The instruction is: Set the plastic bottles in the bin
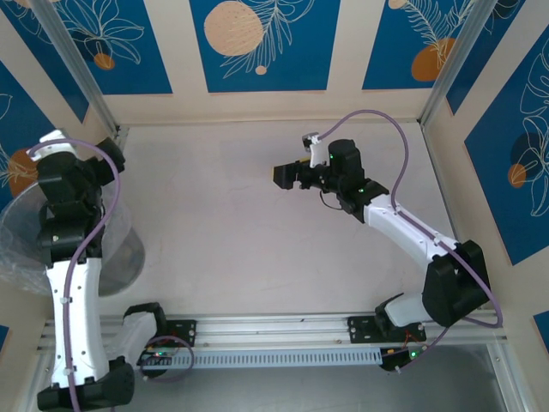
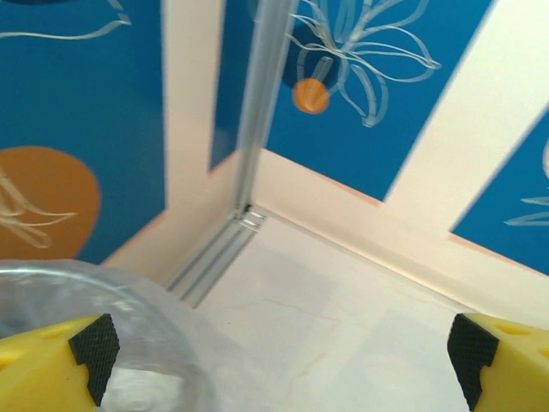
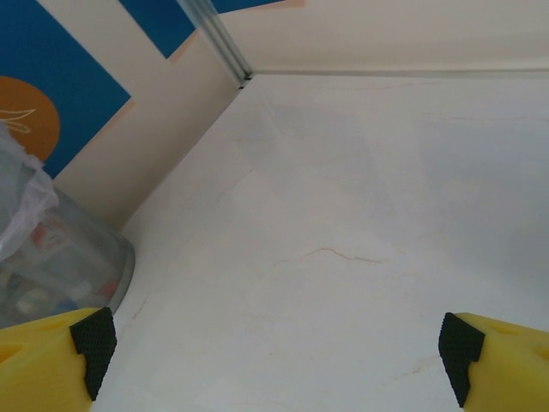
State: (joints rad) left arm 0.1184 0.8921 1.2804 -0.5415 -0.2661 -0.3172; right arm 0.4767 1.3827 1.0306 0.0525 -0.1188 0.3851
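The bin (image 1: 120, 257) stands at the table's left edge, lined with a crinkled clear bag, and my left arm rises across it. My left gripper (image 2: 283, 352) hangs open above the bin's far rim (image 2: 129, 300), with nothing between its yellow fingers (image 2: 51, 360). My right gripper (image 1: 285, 176) hovers over the middle of the table, pointing left, open and empty; in its wrist view the gripper (image 3: 279, 356) has bare table between the fingers. In that view, the plastic bottles (image 3: 47, 245) show dimly as red and white labels through the bin's clear wall (image 3: 94, 257).
Blue and cream patterned walls close in the table (image 1: 240, 232) at the back and both sides, with metal posts (image 1: 81, 73) in the back corners. A metal rail (image 1: 274, 328) runs along the near edge between the arm bases.
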